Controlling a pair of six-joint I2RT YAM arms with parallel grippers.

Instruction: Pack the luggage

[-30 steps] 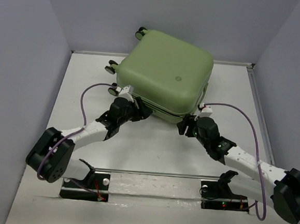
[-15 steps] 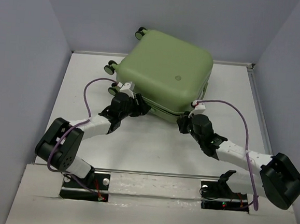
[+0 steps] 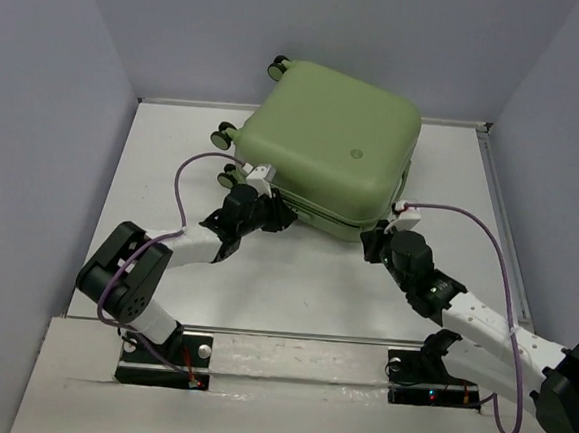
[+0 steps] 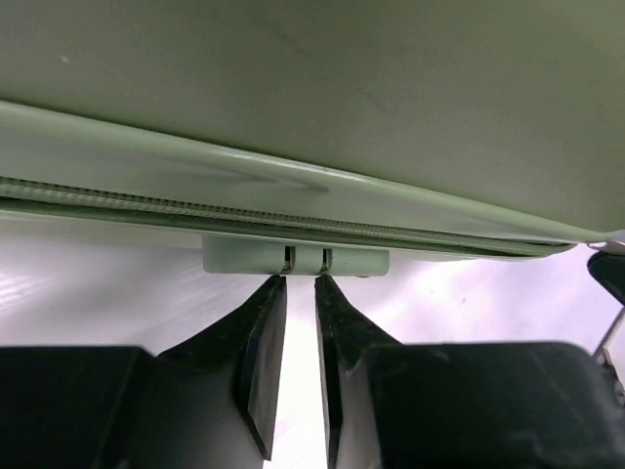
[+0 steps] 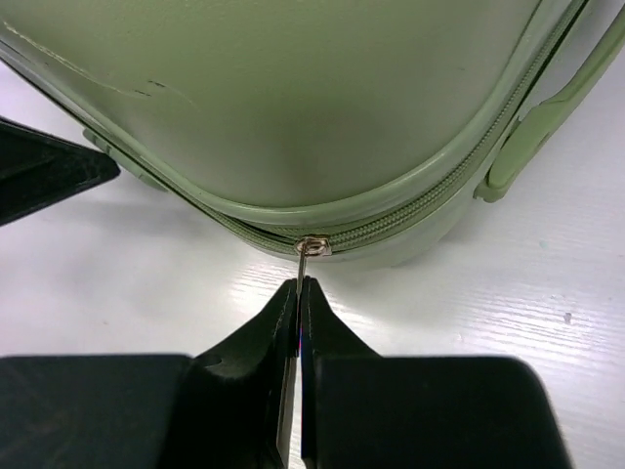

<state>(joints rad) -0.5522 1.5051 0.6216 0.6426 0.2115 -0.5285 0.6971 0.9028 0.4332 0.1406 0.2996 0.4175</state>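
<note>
The luggage, a light olive-green hard-shell suitcase, lies closed and flat at the back of the table. My right gripper is at its near right corner. In the right wrist view that gripper is shut on the thin metal zipper pull hanging from the slider. My left gripper sits at the near left edge. In the left wrist view its fingertips touch the lower edge of a small green block under the zipper line. A narrow gap stays between the jaws, with only table showing in it.
Small black wheels stick out on the suitcase's left side and at its back. A green side handle runs along the right wall of the shell. Grey walls close in the white table; purple cables loop off both wrists.
The right gripper closed on the zipper pull. The left jaws narrowed at the green block. The suitcase shifted slightly to the right.
</note>
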